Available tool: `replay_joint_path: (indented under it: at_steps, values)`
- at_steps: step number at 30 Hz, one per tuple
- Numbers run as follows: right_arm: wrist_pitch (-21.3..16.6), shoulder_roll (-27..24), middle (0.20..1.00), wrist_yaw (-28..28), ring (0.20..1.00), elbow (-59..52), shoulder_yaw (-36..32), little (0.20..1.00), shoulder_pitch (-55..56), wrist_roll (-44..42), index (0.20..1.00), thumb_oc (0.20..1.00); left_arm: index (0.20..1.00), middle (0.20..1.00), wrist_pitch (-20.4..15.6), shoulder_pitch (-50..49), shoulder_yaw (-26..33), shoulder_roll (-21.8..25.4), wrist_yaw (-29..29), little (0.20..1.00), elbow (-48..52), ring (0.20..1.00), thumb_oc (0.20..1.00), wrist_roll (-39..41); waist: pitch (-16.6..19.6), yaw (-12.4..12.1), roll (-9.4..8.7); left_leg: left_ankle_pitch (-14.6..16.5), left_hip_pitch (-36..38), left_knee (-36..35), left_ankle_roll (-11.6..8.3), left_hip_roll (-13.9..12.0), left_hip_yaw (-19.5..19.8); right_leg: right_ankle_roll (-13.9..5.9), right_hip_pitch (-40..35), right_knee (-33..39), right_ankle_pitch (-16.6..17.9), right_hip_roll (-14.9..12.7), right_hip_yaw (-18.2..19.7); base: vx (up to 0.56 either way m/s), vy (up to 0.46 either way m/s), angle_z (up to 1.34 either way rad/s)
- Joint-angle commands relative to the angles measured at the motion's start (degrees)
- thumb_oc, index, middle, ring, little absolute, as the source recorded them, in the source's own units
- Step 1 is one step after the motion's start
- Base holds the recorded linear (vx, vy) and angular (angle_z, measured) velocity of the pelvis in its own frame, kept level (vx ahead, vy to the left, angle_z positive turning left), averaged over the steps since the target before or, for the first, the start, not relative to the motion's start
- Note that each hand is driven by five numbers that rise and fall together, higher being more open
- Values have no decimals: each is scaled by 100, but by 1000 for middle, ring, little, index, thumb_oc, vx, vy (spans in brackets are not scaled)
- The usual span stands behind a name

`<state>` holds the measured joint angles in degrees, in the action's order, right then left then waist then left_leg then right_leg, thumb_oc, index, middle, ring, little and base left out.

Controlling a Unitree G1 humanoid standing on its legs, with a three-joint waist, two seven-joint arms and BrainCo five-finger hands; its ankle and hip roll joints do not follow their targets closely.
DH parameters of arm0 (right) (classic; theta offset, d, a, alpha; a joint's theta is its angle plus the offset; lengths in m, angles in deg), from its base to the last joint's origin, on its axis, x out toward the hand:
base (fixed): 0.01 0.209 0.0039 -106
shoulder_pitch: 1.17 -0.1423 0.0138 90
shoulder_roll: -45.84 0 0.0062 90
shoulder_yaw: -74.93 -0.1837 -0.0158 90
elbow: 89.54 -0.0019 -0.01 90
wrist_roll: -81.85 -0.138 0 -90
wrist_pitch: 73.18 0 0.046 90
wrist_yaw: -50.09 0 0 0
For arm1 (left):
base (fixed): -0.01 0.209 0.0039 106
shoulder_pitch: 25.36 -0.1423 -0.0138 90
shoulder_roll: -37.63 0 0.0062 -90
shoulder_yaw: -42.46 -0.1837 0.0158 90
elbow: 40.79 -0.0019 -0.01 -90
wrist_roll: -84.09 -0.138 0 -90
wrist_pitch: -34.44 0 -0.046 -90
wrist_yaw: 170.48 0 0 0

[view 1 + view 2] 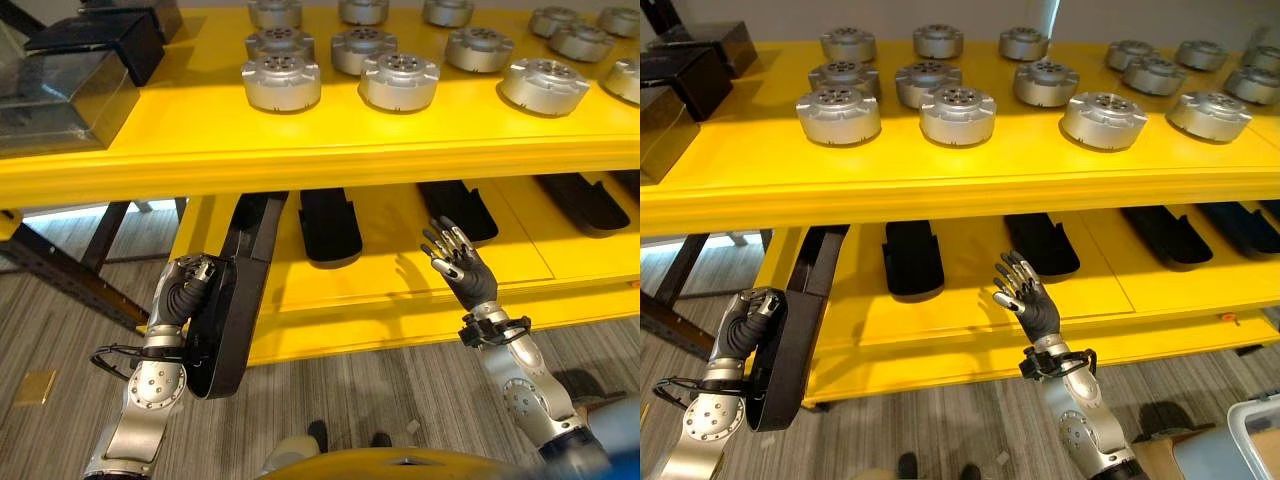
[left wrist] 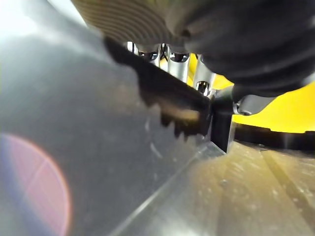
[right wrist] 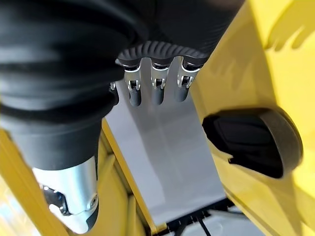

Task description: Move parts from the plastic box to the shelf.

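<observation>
The left hand has its fingers curled round a long black part, gripping it along the side near its lower half. The part hangs at the left front corner of the yellow shelf. Its long axis runs steeply, the rounded lower end toward the floor and the upper end leaning up and inward under the top board. In the left wrist view the fingers press against the dark edge of the part.

The right hand is raised in front of the lower level with fingers spread and relaxed, holding nothing. It stands between two of the black parts lying there and touches neither.

Count on the lower level, right eye view: four black parts lie flat, and a dark edge at the far right may be one more. All have their long axes running front to back. The nearest to the right hand are one to its left and one just behind it.

Count on the top level, right eye view: about fifteen round silver parts in rows. Dark boxes stand at its left end.
</observation>
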<state>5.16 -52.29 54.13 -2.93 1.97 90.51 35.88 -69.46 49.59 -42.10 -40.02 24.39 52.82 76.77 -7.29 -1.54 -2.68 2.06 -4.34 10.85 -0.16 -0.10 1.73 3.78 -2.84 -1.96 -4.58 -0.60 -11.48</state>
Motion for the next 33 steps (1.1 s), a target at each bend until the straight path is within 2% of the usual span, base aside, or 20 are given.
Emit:
replay_joint_path:
  at_steps: [1,2,3,4,5,7,9,11,12,17,19,26,33]
  values:
    - [-258,7,1000,77,1000,-169,11,1000,-370,-87,1000,1000,200,200,-267,519,266,191,108,200,293,200,200,300,-7,56,-230,165,168,170,-322,-773,88,-641,170,-483,201,-237,391,-14,77,-6]
    - [-261,7,1000,78,1000,-162,13,1000,-377,-87,1000,1000,200,200,-268,523,266,191,110,200,288,200,200,299,-11,54,-229,147,193,129,-330,-780,83,-636,170,-492,196,-232,393,8,102,-17]
    - [-245,47,1000,76,1000,-57,75,1000,-402,-121,1000,1000,200,200,-247,637,230,167,123,200,228,200,200,327,29,90,-158,-158,236,-162,-403,-1185,139,-696,241,-596,126,-306,371,19,114,-15]
    - [-255,44,1000,59,1000,-51,69,1000,-402,-119,1000,1000,200,200,-231,704,190,150,103,200,188,200,200,354,48,146,-112,-283,277,-306,-449,-1318,7,-705,262,-621,110,-347,318,19,114,-18]
    - [-255,38,1000,58,1000,-51,67,1000,-403,-118,1000,1000,200,200,-232,713,185,146,103,200,180,200,200,355,48,146,-105,-311,298,-355,-458,-1326,5,-699,265,-625,108,-340,314,66,134,3]
    - [-262,37,1000,49,1000,-59,41,1000,-291,-96,1000,1000,200,200,-220,854,62,97,64,200,-40,200,200,440,175,239,107,-533,548,-882,-616,-1582,-274,-733,248,-675,56,-369,212,102,177,22]
    - [-274,97,1000,54,1000,-46,49,1000,-217,-79,1000,1000,200,200,-184,1140,-64,129,154,200,-268,200,200,356,201,257,137,-413,653,-899,-631,-1455,-297,-773,128,-614,96,-468,141,96,160,17]
    - [-277,149,1000,42,1000,-27,101,1000,-209,-60,1000,1000,200,200,-135,1402,-180,149,253,200,-423,200,200,260,195,276,77,-332,675,-828,-632,-1378,-388,-816,22,-565,130,-533,124,86,139,22]
    - [-268,194,1000,19,1000,5,189,1000,-256,-40,1000,1000,200,200,-98,1754,-338,205,399,200,-622,200,200,179,181,278,29,-240,712,-805,-606,-1274,-456,-901,-15,-514,185,-621,170,50,112,34]
    - [-238,284,1000,-20,1000,63,352,1000,-411,-35,1000,1000,200,200,-12,2493,-682,238,601,200,-1046,200,200,61,112,295,-71,-53,620,-572,-554,-1126,-612,-1007,78,-510,264,-786,267,-2,102,-3]
    - [-238,324,1000,-84,1000,79,512,1000,-545,-45,1000,1000,200,200,84,3138,-1039,178,746,200,-1417,200,200,50,21,358,-158,66,389,-284,-540,-1042,-670,-1054,225,-573,304,-878,310,-62,66,-23]
    - [-239,373,1000,-172,1000,97,836,1000,-804,-93,1000,1000,200,200,254,4136,-1606,-147,1089,200,-2220,200,200,349,-123,500,-255,203,68,107,-507,-971,-718,-1080,501,-739,349,-918,448,-41,35,-10]
    - [-218,344,1000,-191,1000,-21,1046,1000,-898,-181,1000,1000,200,200,405,4712,-1732,-269,1366,200,-3006,200,200,633,-285,618,-289,295,-189,450,-507,-1011,-768,-1062,829,-1015,324,-869,587,-54,2,-8]
